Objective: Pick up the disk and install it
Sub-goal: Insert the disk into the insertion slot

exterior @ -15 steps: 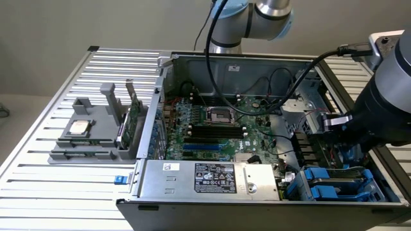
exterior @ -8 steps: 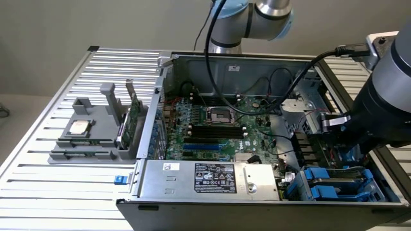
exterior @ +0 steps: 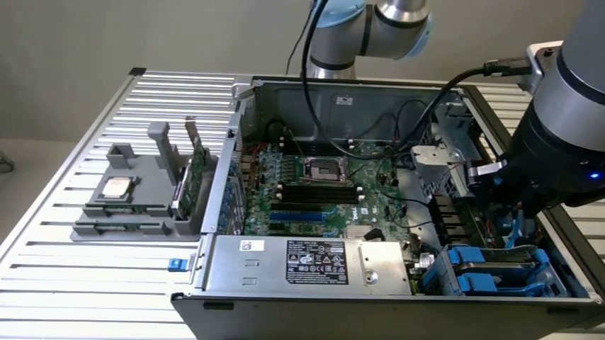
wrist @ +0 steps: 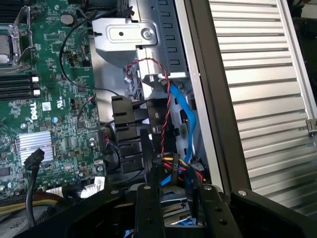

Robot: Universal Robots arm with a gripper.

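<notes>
My gripper reaches down into the drive bay corner of the open computer case. Its two black fingers stand a narrow gap apart. Between them I see grey and blue parts of the drive bay beyond. In the exterior view, the arm's dark wrist hangs over the case's right side and hides the fingers. Just below it are blue drive carriers in the bay.
Red-black twisted wires and a blue cable run just ahead of the fingers. The motherboard fills the case floor and the power supply lies at the front. A grey holder with a silver chip and a green card stands at the exterior view's left.
</notes>
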